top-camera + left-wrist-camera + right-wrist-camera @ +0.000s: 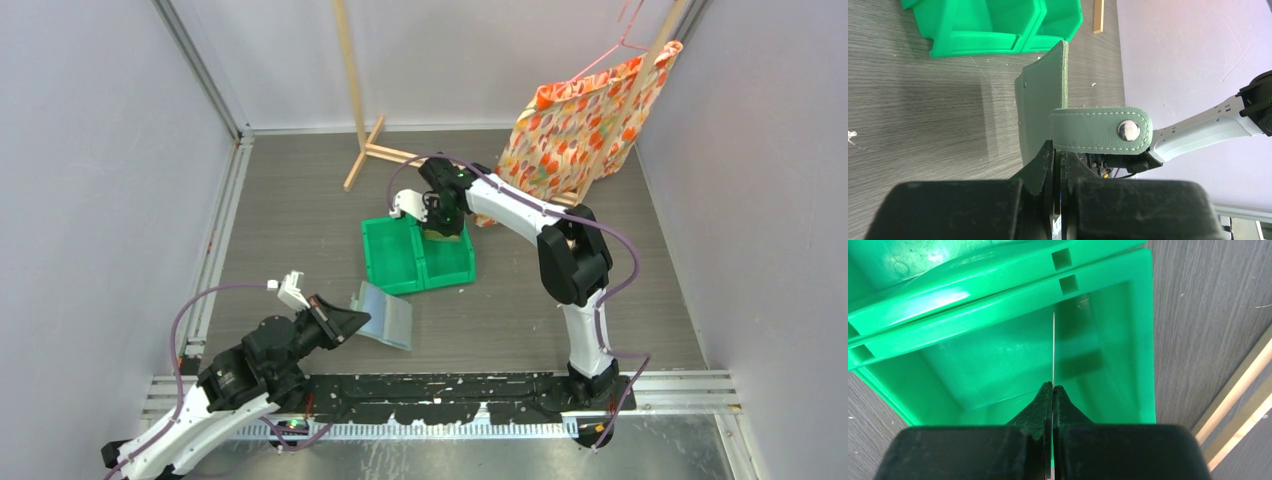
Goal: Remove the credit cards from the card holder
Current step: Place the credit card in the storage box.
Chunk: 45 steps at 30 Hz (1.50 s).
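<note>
the right claw (1053, 386) is pinched fully together on a thin rectangular credit card (1053, 350). from the wrist the card shows edge-on, as a pale sliver running straight out from the fingertips. its long axis continues the line of the fingers, pointing away from the claw and down into the bright green two-compartment plastic bin (1143, 340). from above, this claw hangs over the far edge of the bin's right compartment, with a tan patch of card just beneath it. whether the card's lower edge touches the bin floor i cannot tell.

the small grey-green bifold card holder (1043, 95) lies well apart from that claw, on the table just near of the bin's left compartment. the left claw (1054, 150) is clamped shut on its left edge, holding one flap upright. the holder's snap strap (1098, 131) hangs out to the right. in the overhead view the pale inner face is turned toward the right. whether any cards sit in its slots cannot be made out.

as a judgement, the coming move turns on the card being over the right compartment, so letting go should drop it inside. the holder lies near and left of the right claw, presented open toward it by the left arm.
</note>
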Each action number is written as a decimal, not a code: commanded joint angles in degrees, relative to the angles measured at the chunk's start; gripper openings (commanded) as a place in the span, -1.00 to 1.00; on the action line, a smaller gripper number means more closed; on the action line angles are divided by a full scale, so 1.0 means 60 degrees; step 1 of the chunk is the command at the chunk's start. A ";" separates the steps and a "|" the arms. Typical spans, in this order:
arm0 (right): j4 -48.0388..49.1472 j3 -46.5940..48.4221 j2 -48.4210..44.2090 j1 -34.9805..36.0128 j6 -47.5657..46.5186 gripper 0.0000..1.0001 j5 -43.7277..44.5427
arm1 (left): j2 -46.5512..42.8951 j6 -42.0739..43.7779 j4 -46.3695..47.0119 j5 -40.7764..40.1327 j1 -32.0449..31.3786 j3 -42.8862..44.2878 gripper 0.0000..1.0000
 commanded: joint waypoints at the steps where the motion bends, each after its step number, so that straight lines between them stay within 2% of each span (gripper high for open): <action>1: -0.0024 0.0317 -0.0079 -0.0001 -0.0123 -0.98 -0.0142 | -0.0081 0.0002 0.0065 -0.0436 0.0024 0.0429 -0.99; 13: -0.0871 -0.0531 -0.0935 0.0880 0.1037 -0.98 -0.0098 | -0.0081 0.0696 -0.1270 -0.1644 0.0021 0.1555 -0.99; 29: -0.1567 -0.0860 -0.1504 0.2251 0.3770 -0.98 -0.0588 | -0.0081 0.0747 -0.1111 -0.1441 0.0020 0.1320 -0.99; 36: -0.1715 -0.1002 -0.1537 0.2302 0.3342 -0.99 -0.0688 | -0.0082 0.0722 -0.0956 -0.1405 0.0024 0.1199 -0.99; 45: -0.1244 -0.0290 -0.1200 0.1425 0.1753 -0.99 -0.0722 | -0.0081 0.0710 -0.1109 -0.1311 0.0020 0.1338 -0.99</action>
